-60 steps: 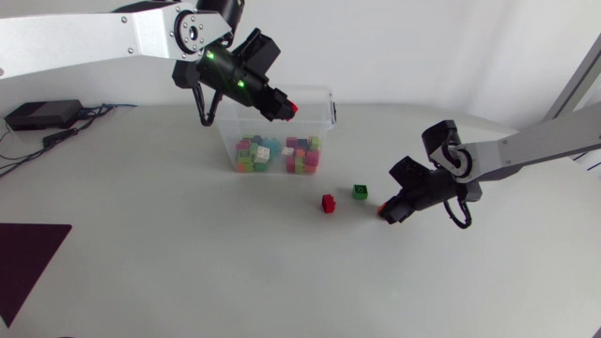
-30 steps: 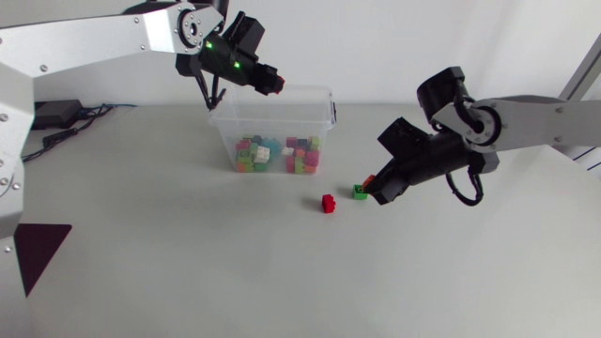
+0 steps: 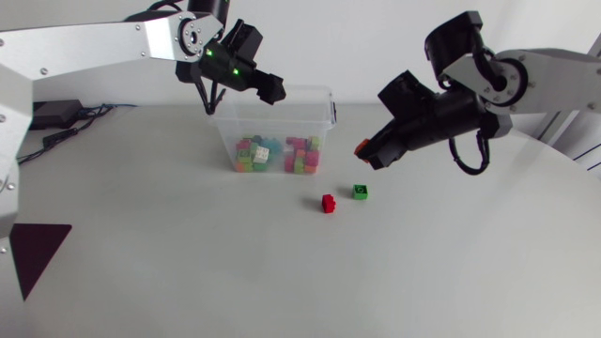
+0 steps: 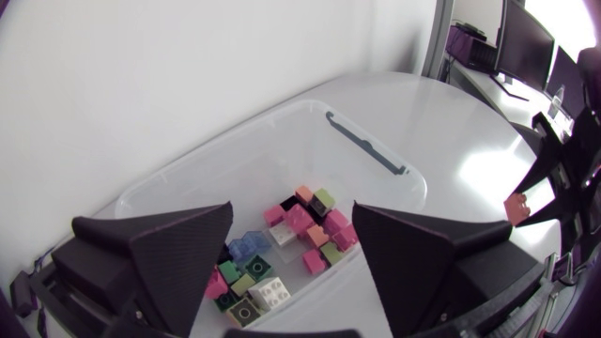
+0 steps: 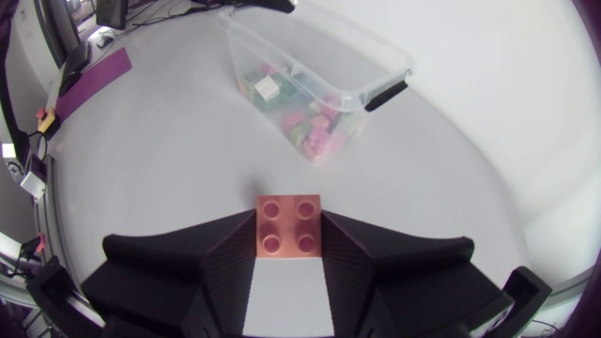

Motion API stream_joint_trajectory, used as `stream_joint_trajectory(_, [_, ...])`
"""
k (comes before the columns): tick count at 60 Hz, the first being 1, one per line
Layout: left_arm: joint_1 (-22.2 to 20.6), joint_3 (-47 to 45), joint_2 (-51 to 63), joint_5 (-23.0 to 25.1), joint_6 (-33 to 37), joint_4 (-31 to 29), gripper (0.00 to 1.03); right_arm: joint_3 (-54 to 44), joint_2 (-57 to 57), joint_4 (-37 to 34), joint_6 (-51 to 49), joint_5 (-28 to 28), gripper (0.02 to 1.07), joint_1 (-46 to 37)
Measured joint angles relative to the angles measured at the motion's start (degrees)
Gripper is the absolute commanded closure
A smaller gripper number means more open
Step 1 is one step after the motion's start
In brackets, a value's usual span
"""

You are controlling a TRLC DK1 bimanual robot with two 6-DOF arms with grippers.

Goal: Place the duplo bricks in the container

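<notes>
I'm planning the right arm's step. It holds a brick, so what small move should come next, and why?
Probably carry it sideways over the container: the right gripper is shut on the salmon brick, held aloft but beside the container, not above it.

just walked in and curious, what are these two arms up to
The right gripper is shut on a salmon brick, held up off to the side of the clear container. The left gripper hangs open and empty over the container, which already holds many bricks. A red brick and a green brick lie loose in front of it.
</notes>
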Motion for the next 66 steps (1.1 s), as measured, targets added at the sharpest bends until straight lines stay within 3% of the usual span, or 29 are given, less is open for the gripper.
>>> stream_joint_trajectory(28, [0.0,-20.2,-17.9,-1.5,9.2,0.4,0.05,15.9,12.2,2.2,5.6,0.0,0.88,3.8])
stream_joint_trajectory(66, [-2.8,-34.5,-23.6,-0.5,19.9,-3.2,0.05,34.5,29.4,6.5,9.4,0.0,0.88,4.8])
